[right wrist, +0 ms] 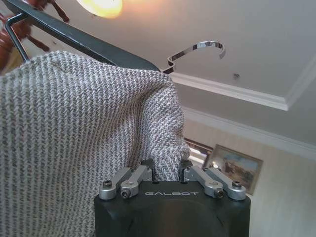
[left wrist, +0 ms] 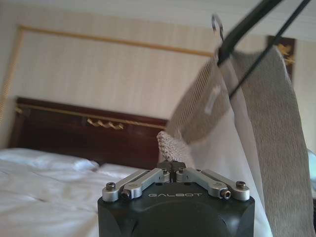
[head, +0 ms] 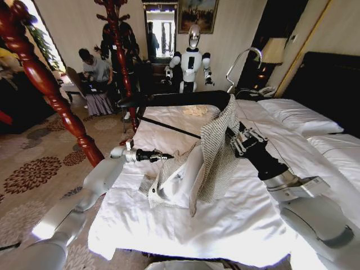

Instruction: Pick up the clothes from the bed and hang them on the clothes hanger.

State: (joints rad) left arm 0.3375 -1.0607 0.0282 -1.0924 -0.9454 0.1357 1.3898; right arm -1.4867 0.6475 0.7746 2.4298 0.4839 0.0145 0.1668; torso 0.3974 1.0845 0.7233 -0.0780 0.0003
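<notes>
Spanning the scene beneath both arms, the bed (head: 236,219) carries a smooth white duvet. Above it, the clothes (head: 211,154), one coarse-knit grey-beige jacket with white lining, hang between the two grippers; the lower part slumps onto the duvet below the left gripper.

The clothes hanger (head: 174,99), black and broad-shouldered, sits just above the right gripper, one end inside the jacket shoulder, the silver hook (head: 243,56) rising beyond it.

Right gripper (head: 235,139): closed on a bunch of knit just under the hanger shoulder; the right wrist view shows cloth pinched between the fingers (right wrist: 148,170).

Left gripper (head: 163,156): closed, pinching a jacket edge at its tips, confirmed in the left wrist view (left wrist: 171,167).

Handling judgement: fabric is soft and limp, folds under its own weight, moderately heavy for cloth; the coarse weave should give good friction. The lining looks slicker. Best holds are thick edges: collar, shoulder seam, front hem. The hanger is rigid and light, and may tip if pulled from one side.
</notes>
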